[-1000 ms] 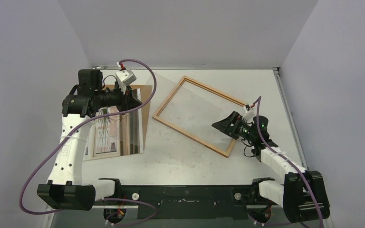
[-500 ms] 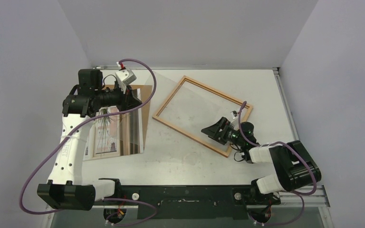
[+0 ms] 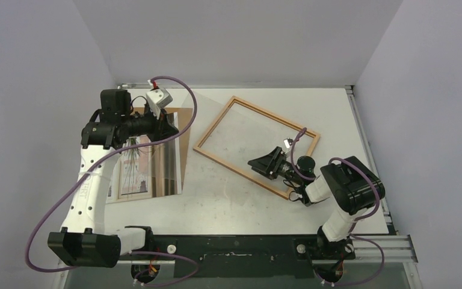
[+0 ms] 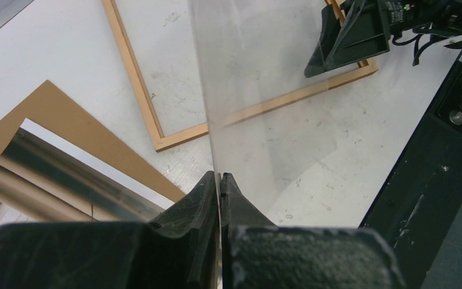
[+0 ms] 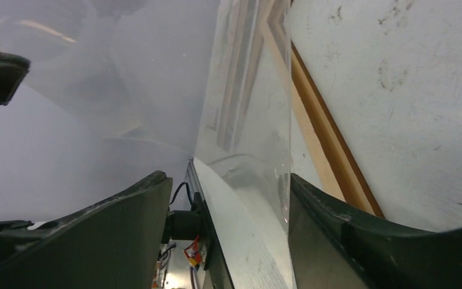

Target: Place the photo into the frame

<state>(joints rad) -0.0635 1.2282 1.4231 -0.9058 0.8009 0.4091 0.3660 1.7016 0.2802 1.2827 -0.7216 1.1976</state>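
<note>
Light-brown wooden frame is laid flat on the white table, right of centre and turned at an angle. Photo is laid face up at the table's left side and is partly hidden by the left arm. Brown fibreboard backing is seen past its far and right edges.

Left gripper is pressed together on the edge of a clear pane. In the wrist view the fingertips are pinched on the sheet with no gap. Pane is held up off the table over the photo's right side. Photo is below and nearer than this gripper, and is not touched by it.

Right gripper is turned on its side and pointed left. It is held over the frame's opening, just inside the near rail. Its fingers are spread, with nothing pinched between them. Photo is well apart from it, with the pane and the frame's left corner between.
</note>
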